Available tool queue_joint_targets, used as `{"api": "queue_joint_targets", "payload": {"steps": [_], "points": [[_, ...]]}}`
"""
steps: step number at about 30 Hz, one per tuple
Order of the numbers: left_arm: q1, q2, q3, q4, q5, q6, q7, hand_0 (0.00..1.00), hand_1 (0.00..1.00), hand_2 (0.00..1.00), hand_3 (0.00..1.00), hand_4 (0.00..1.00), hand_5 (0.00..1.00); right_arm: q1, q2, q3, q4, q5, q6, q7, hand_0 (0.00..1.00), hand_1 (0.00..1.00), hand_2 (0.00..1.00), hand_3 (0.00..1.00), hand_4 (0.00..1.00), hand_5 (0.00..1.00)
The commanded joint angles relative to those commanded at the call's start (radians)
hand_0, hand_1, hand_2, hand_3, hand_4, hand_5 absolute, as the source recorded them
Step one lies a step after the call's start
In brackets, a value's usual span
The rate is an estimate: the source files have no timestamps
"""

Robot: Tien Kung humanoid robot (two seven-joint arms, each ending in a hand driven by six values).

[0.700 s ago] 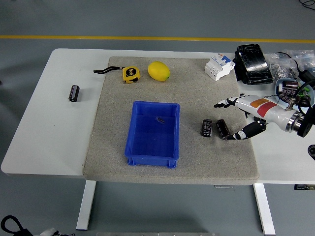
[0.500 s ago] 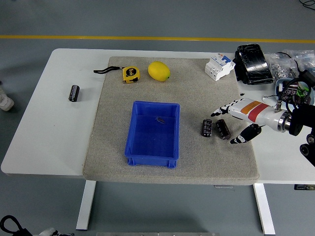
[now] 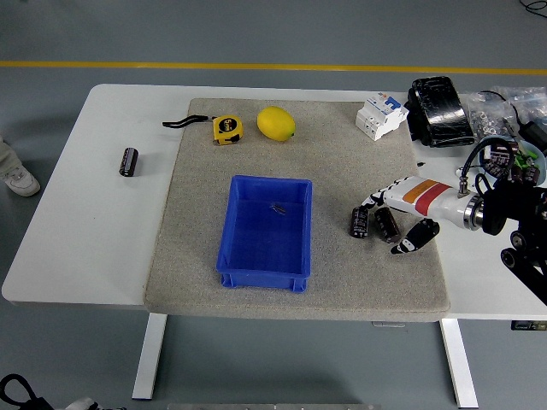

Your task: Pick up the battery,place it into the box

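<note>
Head view: right robot hand (image 3: 395, 220) spread wide, straddling battery (image 3: 386, 224) on mat.

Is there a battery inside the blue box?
No, the blue box holds only a tiny scrap; two batteries lie on the mat beside it.

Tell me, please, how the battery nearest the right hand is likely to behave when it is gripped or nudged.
The battery is a short dark cylinder lying on its side, so it will probably roll if nudged. It looks rigid, likely unyielding under the right hand. The mat looks coarse, which may slow rolling.
</note>
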Motion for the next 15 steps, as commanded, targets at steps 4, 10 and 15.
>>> {"api": "queue_joint_targets", "payload": {"steps": [4, 10, 15], "points": [[0.002, 0.002, -0.003, -0.002, 0.007, -0.005, 0.004, 0.602, 0.562, 0.598, 0.715, 0.719, 0.689, 0.001, 0.010, 0.002, -0.026, -0.005, 0.001, -0.002, 0.790, 0.717, 0.751, 0.809, 0.998, 0.174], [0.003, 0.003, -0.013, -0.004, 0.024, -0.011, 0.008, 0.596, 0.560, 0.598, 0.714, 0.719, 0.689, 0.004, 0.022, 0.010, -0.052, 0.006, -0.011, -0.001, 0.783, 0.696, 0.731, 0.801, 0.998, 0.166], [0.001, 0.005, -0.013, -0.006, 0.030, -0.015, 0.009, 0.592, 0.561, 0.597, 0.714, 0.719, 0.690, 0.005, 0.032, 0.022, -0.079, 0.020, -0.036, -0.001, 0.711, 0.638, 0.682, 0.761, 0.998, 0.163]]}}
